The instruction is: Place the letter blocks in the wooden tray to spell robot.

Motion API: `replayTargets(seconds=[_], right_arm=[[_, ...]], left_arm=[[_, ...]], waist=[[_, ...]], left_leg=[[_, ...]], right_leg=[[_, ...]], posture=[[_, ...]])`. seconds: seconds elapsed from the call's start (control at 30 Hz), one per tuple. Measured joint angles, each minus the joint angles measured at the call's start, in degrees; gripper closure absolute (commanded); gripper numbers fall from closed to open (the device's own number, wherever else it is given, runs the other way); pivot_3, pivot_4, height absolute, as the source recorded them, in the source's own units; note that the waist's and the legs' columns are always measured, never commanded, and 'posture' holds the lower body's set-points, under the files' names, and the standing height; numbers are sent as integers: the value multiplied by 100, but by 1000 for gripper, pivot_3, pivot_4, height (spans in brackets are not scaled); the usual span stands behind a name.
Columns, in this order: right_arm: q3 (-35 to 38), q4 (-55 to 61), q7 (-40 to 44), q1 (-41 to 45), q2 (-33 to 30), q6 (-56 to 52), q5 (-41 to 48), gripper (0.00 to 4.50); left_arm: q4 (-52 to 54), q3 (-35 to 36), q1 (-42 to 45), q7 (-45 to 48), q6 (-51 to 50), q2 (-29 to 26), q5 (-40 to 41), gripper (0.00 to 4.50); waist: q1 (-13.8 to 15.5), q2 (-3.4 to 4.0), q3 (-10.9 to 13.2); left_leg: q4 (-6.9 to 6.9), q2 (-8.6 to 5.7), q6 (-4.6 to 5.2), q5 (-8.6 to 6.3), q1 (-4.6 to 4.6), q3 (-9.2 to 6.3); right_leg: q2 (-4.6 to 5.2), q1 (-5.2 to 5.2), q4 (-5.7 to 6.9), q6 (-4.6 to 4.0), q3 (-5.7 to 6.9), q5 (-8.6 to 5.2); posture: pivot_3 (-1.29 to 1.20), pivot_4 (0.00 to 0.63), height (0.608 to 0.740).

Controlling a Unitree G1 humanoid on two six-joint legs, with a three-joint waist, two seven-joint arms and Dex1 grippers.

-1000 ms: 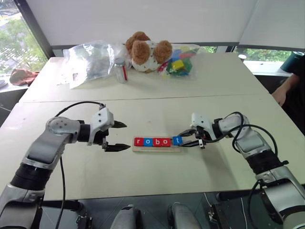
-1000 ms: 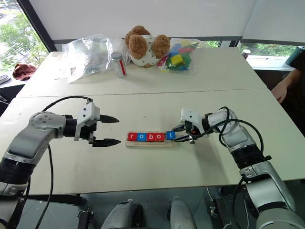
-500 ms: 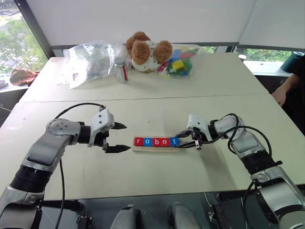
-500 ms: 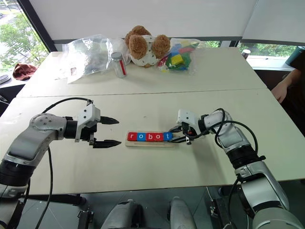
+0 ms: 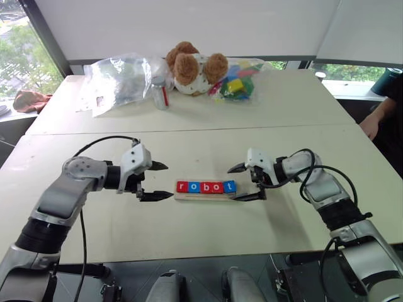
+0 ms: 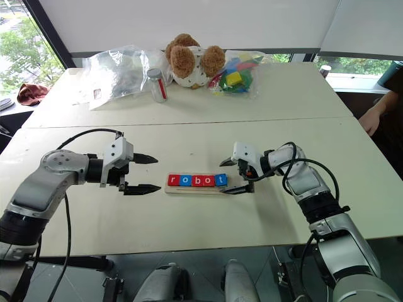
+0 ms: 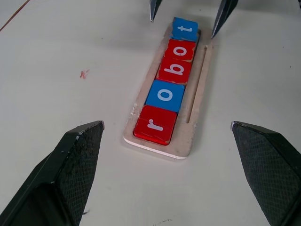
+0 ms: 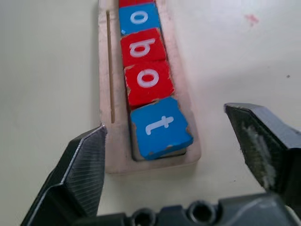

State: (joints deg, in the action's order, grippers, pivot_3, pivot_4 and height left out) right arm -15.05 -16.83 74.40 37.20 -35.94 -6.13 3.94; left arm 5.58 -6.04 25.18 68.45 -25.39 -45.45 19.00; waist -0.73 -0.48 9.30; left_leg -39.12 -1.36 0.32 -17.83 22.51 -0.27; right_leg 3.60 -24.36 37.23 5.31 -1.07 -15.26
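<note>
Bright, even daylight from rear windows; soft shadows, right wrist view blurred.

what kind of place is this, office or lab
Probably a lab or office room: plain white tables beside big windows with trees outside, and a teddy bear and bagged toy blocks as props.

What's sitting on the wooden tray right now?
Five letter blocks lie in a row on the wooden tray, reading r, o, b, o, t. The tray surface beneath them is covered.
</note>
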Motion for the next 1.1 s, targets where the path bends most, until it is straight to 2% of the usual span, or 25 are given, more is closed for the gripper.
replayTargets(seconds=[0.2, 0.4, 0.63, 1.1], right_arm=[[387, 112, -366, 130, -31, -343, 188, 34], [319, -1019, -1124, 453, 203, 310, -337, 34], [206, -1551, -945, 576, 340, 742, -451, 34], [208, -972, -684, 283, 330, 519, -316, 34]], left_arm=[[-47, 1, 0, -3, 2, 15, -44, 0], [-58, -21, 42, -9, 1, 103, -96, 0], [-67, -31, 40, -19, -8, 112, -101, 0], [-24, -24, -1, -104, -21, 115, -99, 0]], waist=[[-2, 0, 0], [-6, 0, 0], [-14, 0, 0], [-14, 0, 0]], left_leg=[[0, 0, 0, 0, 0, 0], [2, 0, -11, 6, 0, 1], [3, 0, -14, 8, 0, 3], [2, 0, -5, 3, 0, 2]], right_leg=[[0, 0, 0, 0, 0, 0], [0, -1, 0, 0, 0, 0], [-1, -2, 0, 0, -1, 0], [0, -2, 1, 0, -1, 0]], posture=[[0, 150, 740], [0, 150, 740], [0, 150, 740], [0, 150, 740]])
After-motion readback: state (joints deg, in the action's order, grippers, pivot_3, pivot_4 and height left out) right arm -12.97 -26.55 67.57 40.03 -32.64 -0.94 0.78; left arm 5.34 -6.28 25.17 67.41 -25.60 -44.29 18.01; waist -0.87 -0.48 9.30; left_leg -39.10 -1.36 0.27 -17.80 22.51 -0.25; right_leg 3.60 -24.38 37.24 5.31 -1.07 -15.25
